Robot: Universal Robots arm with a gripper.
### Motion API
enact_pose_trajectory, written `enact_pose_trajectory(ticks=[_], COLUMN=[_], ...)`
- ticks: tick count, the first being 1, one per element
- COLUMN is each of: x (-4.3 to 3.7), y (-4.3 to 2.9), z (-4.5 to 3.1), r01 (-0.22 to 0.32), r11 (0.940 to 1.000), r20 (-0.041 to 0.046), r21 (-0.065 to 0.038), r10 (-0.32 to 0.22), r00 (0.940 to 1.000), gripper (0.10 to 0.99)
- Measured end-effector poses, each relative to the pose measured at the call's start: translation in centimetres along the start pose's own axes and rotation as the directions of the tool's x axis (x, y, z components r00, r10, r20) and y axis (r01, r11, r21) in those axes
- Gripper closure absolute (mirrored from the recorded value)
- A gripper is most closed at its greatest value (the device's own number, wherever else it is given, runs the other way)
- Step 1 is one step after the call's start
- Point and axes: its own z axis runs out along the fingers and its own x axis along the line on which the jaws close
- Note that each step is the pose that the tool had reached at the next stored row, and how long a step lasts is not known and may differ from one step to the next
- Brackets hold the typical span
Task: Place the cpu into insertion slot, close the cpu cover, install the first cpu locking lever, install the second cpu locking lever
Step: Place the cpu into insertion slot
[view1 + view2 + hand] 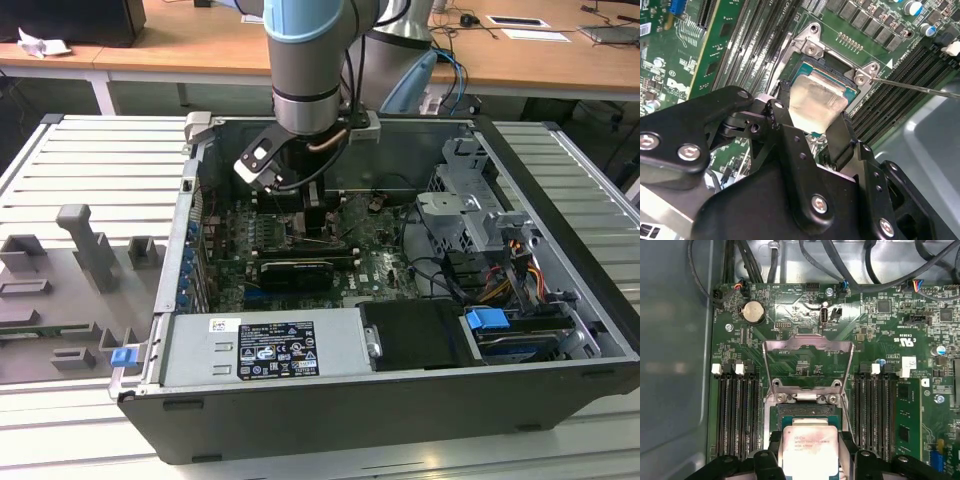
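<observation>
In both wrist views the cpu [809, 450] [816, 102], a flat square chip with a silvery top, sits between my black fingers [846, 447]. My gripper [811, 441] [814, 106] is shut on it. The chip hangs low over the insertion slot [807, 411] [814, 64], whose black interior shows past the chip's far edge. I cannot tell whether the chip touches the slot. The cpu cover [807, 343], a silvery frame with a large window, stands flipped open beyond the slot. A thin locking lever [920, 88] sticks out beside the slot. In the exterior view my gripper [320, 235] reaches down into the open case.
Long black memory slots [737, 415] [875, 415] flank the socket on both sides. A black expansion card [295, 272] lies across the board near the gripper. The power supply [260, 350] and the drive cage [470, 215] stand inside the case walls. Cables [805, 260] run along the board's edge.
</observation>
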Motion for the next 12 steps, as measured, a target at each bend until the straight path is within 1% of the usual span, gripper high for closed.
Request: enact_pose_trajectory(ticks=[1,2,5,7,8,12], x=[0.01,0.05,0.08,0.11,0.12,0.13], y=[0.02,0.05,0.05,0.13,0.16,0.13], z=[0.08,0.35,0.66,0.77,0.84,1.08], r01=[-0.003,-0.006,-0.010,-0.026,-0.034,-0.023], r11=[1.0000,1.0000,1.0000,0.9996,0.9994,0.9997], r20=[0.0003,0.0007,0.0010,0.0055,0.0062,0.0056], r21=[0.000,0.000,0.000,-0.001,-0.001,0.000], r10=[0.003,0.006,0.010,0.026,0.034,0.023], r00=[1.0000,1.0000,1.0000,0.9996,0.9994,0.9997], gripper=[0.553,0.553,0.553,0.553,0.553,0.553])
